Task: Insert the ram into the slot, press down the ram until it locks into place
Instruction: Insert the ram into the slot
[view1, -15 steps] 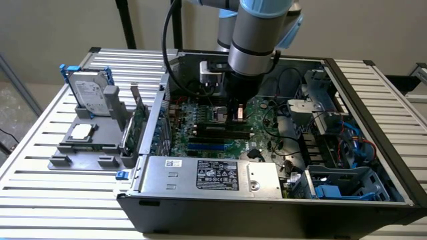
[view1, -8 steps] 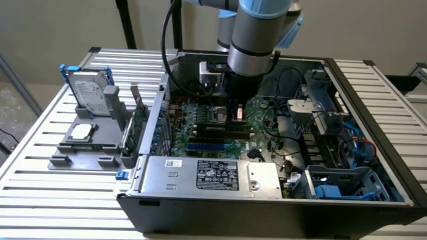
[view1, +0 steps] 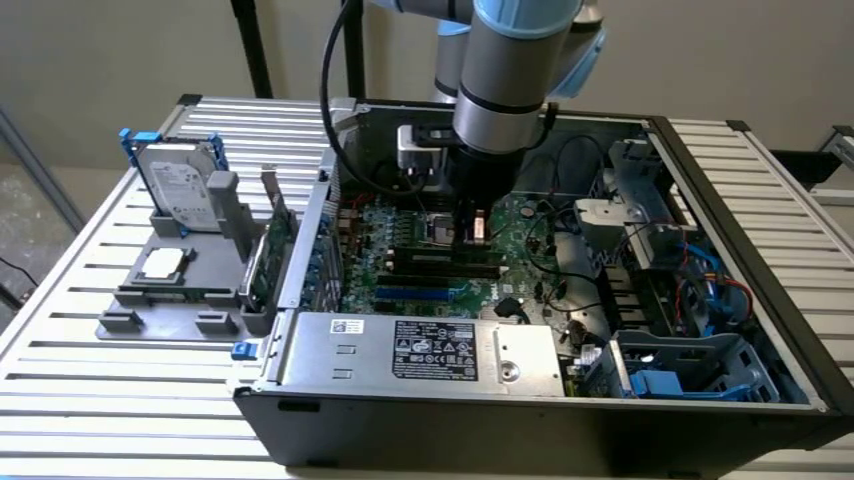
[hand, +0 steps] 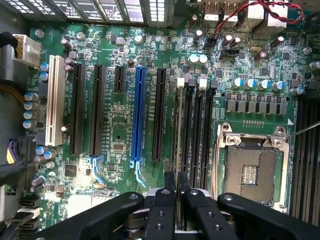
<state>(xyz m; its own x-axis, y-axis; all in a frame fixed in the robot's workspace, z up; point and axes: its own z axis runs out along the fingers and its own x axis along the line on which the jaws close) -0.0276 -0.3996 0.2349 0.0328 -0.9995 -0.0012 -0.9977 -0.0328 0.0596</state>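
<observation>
My gripper (hand: 176, 192) reaches down into the open computer case, over the green motherboard (hand: 115, 135). Its two black fingers (hand: 161, 210) are shut on the ram (hand: 176, 130), which I see edge-on as a thin pale-edged stick running away from the fingertips. The ram lines up with the black memory slot (hand: 186, 130) nearest the blue socket, one of several parallel slots with pale end clips (hand: 181, 83). Whether it is seated I cannot tell. In the exterior view the gripper (view1: 466, 232) stands upright just above the dark slots (view1: 434, 266).
A bright-blue socket (hand: 138, 115), black expansion sockets and a white socket (hand: 54, 100) lie beside the slots. The metal processor socket (hand: 252, 172) is on the other side. Case walls, a power supply (view1: 414, 350), cables (view1: 587, 215) and a drive cage (view1: 694, 365) ring the board.
</observation>
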